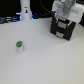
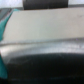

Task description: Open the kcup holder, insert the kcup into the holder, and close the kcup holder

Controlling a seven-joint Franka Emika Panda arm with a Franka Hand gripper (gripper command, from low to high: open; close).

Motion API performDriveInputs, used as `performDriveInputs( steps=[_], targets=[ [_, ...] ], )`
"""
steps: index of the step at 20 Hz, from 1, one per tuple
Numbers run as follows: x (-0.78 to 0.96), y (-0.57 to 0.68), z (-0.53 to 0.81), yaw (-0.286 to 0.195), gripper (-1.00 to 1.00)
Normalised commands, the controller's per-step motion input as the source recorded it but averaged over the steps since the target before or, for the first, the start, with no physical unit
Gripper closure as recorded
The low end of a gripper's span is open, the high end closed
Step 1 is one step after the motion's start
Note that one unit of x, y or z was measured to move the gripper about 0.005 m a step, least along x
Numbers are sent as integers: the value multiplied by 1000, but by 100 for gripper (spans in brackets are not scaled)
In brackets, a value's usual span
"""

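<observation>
One small white cup-shaped kcup [image 1: 19, 47] with a bright green top stands upright on the pale table [image 1: 45, 60], toward the exterior view's left. We see the white robot gripper [image 1: 63, 14] well apart from it, far right, over the black box-shaped kcup holder [image 1: 63, 27]. We cannot tell whether its jaws are parted; the wrist view is blurred.

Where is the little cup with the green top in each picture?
Exterior view: the kcup stands on the white table, toward the exterior view's left, far from the black kcup holder.
Wrist view: not in it; the picture is blurred, close surfaces only.
Shared landmark: probably the kcup holder, a dark curved mass in the wrist view, but too blurred to confirm.
</observation>
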Motion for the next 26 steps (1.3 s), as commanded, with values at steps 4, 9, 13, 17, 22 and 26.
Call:
performDriveInputs(
  steps=[4, 9, 13, 17, 22, 26],
  targets=[
    [926, -223, 232, -56, 100],
    [980, -269, 196, -49, 100],
    [978, -294, 164, -50, 100],
    [966, -302, 224, -66, 100],
    [954, -321, 236, -69, 100],
    [954, -323, 230, -73, 100]
  ],
)
